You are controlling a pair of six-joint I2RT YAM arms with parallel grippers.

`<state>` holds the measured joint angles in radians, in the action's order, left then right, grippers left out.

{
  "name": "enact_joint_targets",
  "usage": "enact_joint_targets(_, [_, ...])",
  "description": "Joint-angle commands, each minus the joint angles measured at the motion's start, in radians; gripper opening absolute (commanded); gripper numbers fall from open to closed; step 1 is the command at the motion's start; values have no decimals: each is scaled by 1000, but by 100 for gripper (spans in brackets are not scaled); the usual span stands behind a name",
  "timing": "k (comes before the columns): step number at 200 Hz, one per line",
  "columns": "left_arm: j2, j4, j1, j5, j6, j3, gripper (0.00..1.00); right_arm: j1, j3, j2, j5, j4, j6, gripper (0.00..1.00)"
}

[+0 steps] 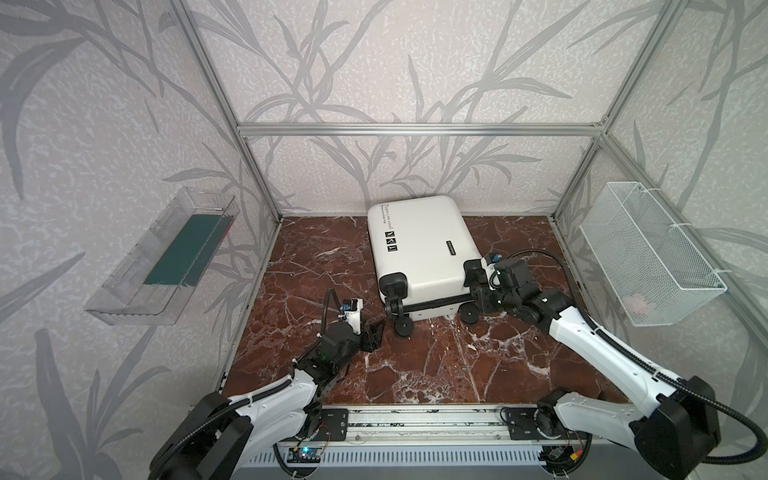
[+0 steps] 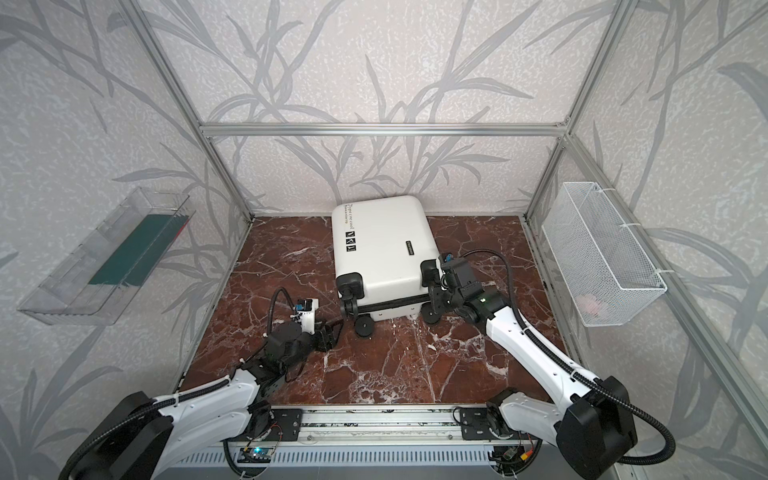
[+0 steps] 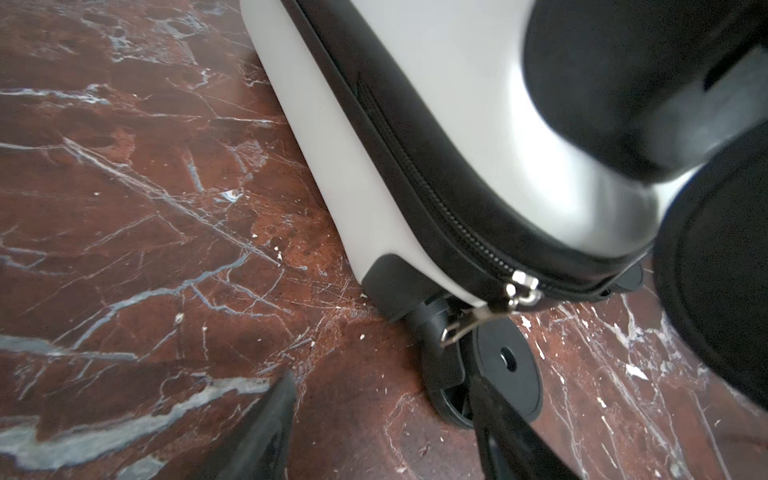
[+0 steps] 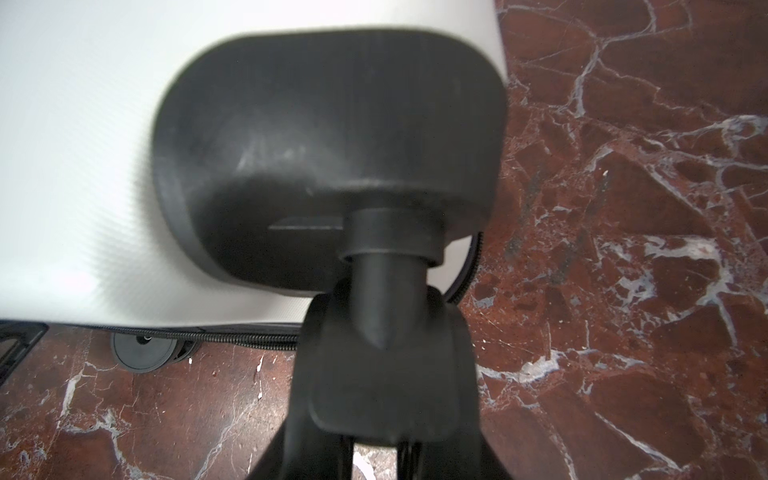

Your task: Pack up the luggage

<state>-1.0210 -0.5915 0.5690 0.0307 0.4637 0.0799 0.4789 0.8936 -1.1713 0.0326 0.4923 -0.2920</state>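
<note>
We see a small white hard-shell suitcase point(image 1: 419, 249) lying flat near the back of the red marble floor point(image 1: 415, 374). Its black wheels point(image 1: 403, 327) point toward us. Its black zipper band point(image 3: 436, 199) seems zipped shut, and its small black lettering is unreadable.

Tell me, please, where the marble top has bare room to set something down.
The widest bare patch of the marble top runs from the front rail up to the left gripper and right gripper. Smaller ones flank the luggage toward each side frame. It is crowded along the luggage's near edge, where both grippers sit at its wheels.
</note>
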Motion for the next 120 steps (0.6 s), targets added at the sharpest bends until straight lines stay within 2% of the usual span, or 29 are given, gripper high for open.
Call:
enact_joint_targets(1, [-56, -199, 6, 15, -55, -17, 62, -9, -5, 13, -10, -55, -9, 0])
enact_joint_targets(33, [-139, -338, 12, 53, -70, -28, 51, -11, -4, 13, -22, -54, -13, 0])
enact_joint_targets(63, [-195, -393, 15, 90, -97, -2, 40, -15, -3, 19, -25, -48, -13, 0])
enact_joint_targets(120, [-299, -483, 16, 122, -91, 26, 29, -27, -5, 37, -30, -36, -10, 0])
